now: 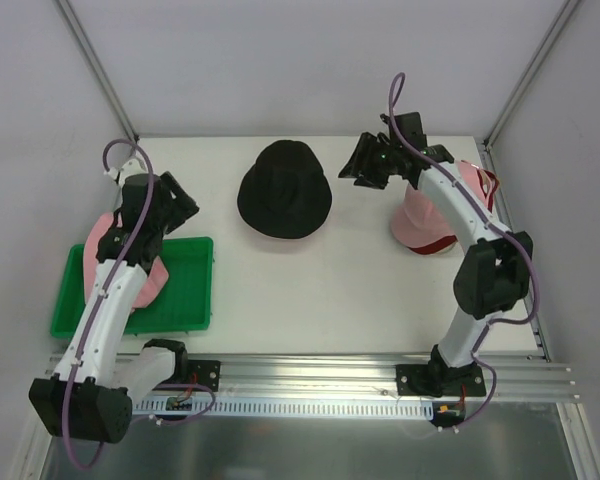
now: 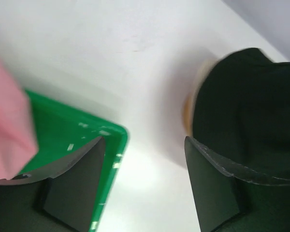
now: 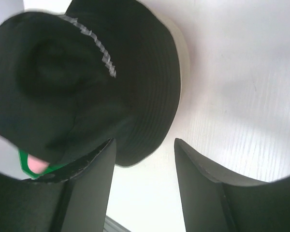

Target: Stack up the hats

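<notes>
Overhead view of a white worktop (image 1: pixel 330 290) with two robot arms. A black bucket hat (image 1: pixel 284 190) sits far and centre, crown up, with a pale rim (image 3: pixel 183 53) of something peeking from under its brim. A left pink hat (image 1: pixel 97 238) lies on a green tray (image 1: pixel 185 290) at the near left, partly hidden by the left arm. A right pink hat (image 1: pixel 420 225) sits far right, behind the right arm. The left end effector (image 2: pixel 144 145) hovers between the tray and the black bucket hat, fingers apart and empty. The right end effector (image 3: pixel 145 145) hangs just right of the black bucket hat, also apart and empty. The hats look soft, light and floppy. A pinch on the crown or the brim edge would likely lift one, though the cloth may sag.
</notes>
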`<action>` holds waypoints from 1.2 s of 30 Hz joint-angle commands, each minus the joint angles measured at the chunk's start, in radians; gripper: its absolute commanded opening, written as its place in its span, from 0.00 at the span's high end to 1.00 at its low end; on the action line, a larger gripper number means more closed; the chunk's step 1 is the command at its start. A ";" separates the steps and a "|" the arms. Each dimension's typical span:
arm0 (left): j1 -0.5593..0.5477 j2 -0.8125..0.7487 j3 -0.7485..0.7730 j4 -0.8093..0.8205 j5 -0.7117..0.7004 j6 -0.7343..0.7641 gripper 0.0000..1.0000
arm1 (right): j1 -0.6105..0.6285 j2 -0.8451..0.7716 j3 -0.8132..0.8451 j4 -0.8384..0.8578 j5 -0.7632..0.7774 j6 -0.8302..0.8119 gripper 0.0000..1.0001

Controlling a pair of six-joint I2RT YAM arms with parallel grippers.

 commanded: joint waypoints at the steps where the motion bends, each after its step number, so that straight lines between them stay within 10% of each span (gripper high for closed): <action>1: 0.025 -0.052 -0.051 -0.225 -0.262 0.067 0.31 | 0.030 -0.120 -0.095 0.035 -0.024 -0.019 0.44; 36: 0.134 0.500 -0.114 -0.080 -0.297 0.241 0.40 | 0.113 -0.292 -0.438 0.276 -0.130 -0.051 0.45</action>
